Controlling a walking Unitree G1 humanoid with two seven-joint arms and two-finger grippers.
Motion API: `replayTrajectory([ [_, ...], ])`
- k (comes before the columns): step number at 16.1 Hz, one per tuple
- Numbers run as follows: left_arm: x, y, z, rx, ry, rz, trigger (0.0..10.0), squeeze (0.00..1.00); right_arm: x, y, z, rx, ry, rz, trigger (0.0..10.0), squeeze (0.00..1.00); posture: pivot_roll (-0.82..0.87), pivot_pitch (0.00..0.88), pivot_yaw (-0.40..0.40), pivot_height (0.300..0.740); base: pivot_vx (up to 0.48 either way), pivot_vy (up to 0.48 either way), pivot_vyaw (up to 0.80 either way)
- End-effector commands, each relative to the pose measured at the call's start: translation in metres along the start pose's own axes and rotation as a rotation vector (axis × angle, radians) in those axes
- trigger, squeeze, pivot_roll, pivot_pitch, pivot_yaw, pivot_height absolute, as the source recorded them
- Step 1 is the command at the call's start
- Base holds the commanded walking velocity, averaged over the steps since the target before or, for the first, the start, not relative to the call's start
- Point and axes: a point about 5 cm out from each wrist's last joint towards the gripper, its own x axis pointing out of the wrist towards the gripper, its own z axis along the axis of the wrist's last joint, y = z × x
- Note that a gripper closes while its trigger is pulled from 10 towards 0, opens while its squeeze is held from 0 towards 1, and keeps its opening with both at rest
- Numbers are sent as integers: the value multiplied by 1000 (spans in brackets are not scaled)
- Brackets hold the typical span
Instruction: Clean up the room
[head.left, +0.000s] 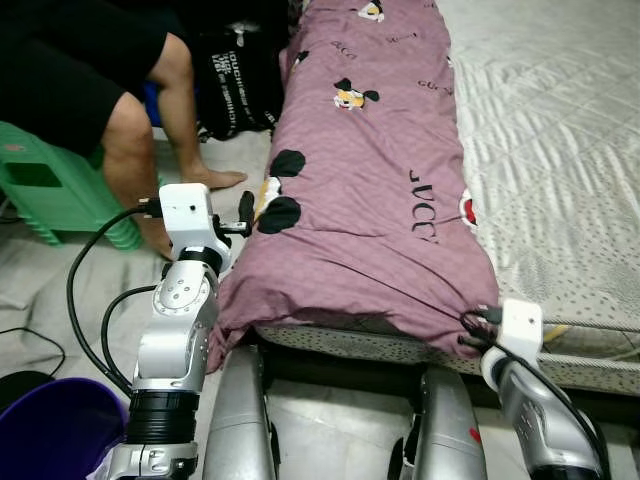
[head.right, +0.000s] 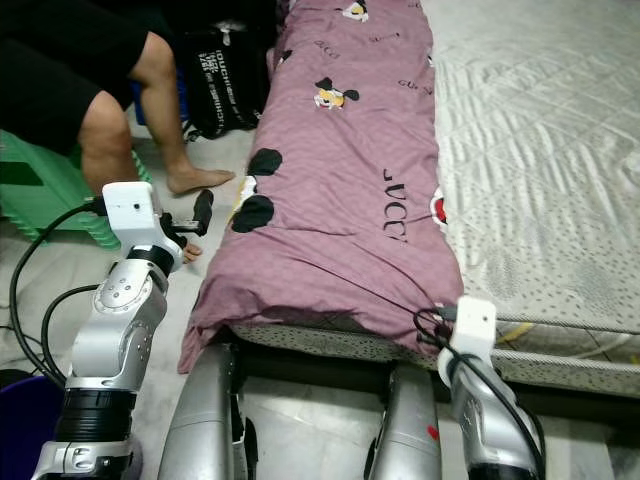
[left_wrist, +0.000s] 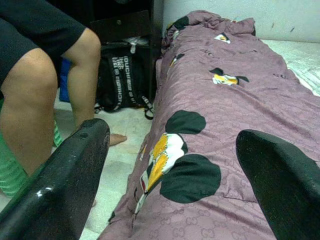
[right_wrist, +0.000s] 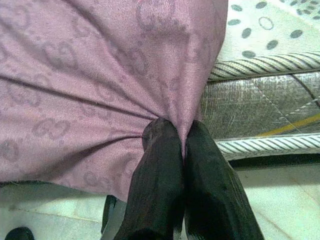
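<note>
Right gripper (right_wrist: 182, 137) was pinched on the quilt (head.left: 370, 190) corner, left gripper (left_wrist: 175, 165) wide open, empty; thin pinch looked likely to slip under pull.

The quilt (head.left: 370, 190) is mauve-purple with a faint tonal monogram weave, black letters at 3 o'clock of its middle, and black, yellow and white cartoon patches at 9 and 12 o'clock. The mattress (head.left: 560, 130) is white, quilted, dotted grey near its edge. Both grippers' fingers (left_wrist: 65, 190) are black. The stool (head.left: 50, 190) is green, the bag (head.left: 240, 80) black with white lettering, the tub (head.left: 50, 430) purple
</note>
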Motion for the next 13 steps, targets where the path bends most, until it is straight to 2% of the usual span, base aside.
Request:
replayTrajectory([
  [1,2,2,-2,1,8,4,10000,0,-12,-13,-12,-4,51,-44,0,0,-2,46,58,558,0,0,0],
  [4,3,1,-3,-4,12,-1,10000,0,-28,-12,-23,-31,92,-18,0,0,-14,49,56,558,0,0,0],
  [6,4,-2,-4,-11,15,-5,10000,0,-27,-8,-19,-62,61,-5,0,0,-19,47,55,558,0,0,0],
  [7,4,-3,-5,-14,16,-7,10000,0,-24,-6,-9,-128,5,-19,2784,0,-19,45,54,558,0,0,0],
  [8,4,-3,-6,-16,17,-8,10000,0,-20,-4,-2,-109,-29,-36,10000,0,-18,43,53,558,0,0,0],
  [9,4,-2,-6,-16,18,-7,10000,0,-19,-4,3,-117,-56,-48,10000,0,-18,40,53,558,0,0,0],
  [10,4,1,-6,-16,17,-1,10000,0,-17,-3,21,-118,-165,-101,10000,1000,-17,30,49,558,0,0,0],
  [13,6,3,-6,-16,13,8,10000,0,-16,-3,30,-102,-229,-132,10000,1000,-18,13,48,558,0,0,0],
])
